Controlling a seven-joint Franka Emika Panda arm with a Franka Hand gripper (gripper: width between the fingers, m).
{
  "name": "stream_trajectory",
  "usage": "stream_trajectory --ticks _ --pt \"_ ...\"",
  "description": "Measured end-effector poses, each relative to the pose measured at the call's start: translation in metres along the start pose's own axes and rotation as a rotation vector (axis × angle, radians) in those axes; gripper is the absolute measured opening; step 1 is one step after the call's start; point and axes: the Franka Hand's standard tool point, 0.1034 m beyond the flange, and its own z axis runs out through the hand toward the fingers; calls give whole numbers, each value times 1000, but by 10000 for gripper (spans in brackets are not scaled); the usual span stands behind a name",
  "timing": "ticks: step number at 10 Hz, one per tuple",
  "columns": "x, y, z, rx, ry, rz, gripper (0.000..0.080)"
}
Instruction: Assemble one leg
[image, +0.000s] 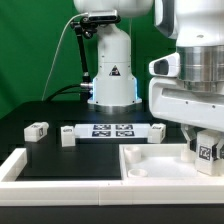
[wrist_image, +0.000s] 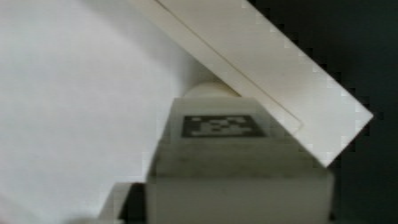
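Leg (image: 207, 148), a small white rectangular plastic post with a marker tag, sits clamped in my end effector (image: 205, 150) over the large white square tray-like piece (image: 150, 160). It looks light, rigid and smooth, so I judge its flat opposite sides the best hold.

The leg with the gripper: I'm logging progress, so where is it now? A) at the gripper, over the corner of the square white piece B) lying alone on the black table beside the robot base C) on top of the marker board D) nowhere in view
A: the leg sits between the gripper fingers at the rim of the square piece; the wrist view shows its tag against that rim.
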Motion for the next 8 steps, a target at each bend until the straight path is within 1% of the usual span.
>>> stream_trajectory --ticks 1,6,8 --pt "1 1 0 9 -10 125 290" --pt "1 4 0 8 -29 582 291" --pt "1 5 0 3 -35 738 291"
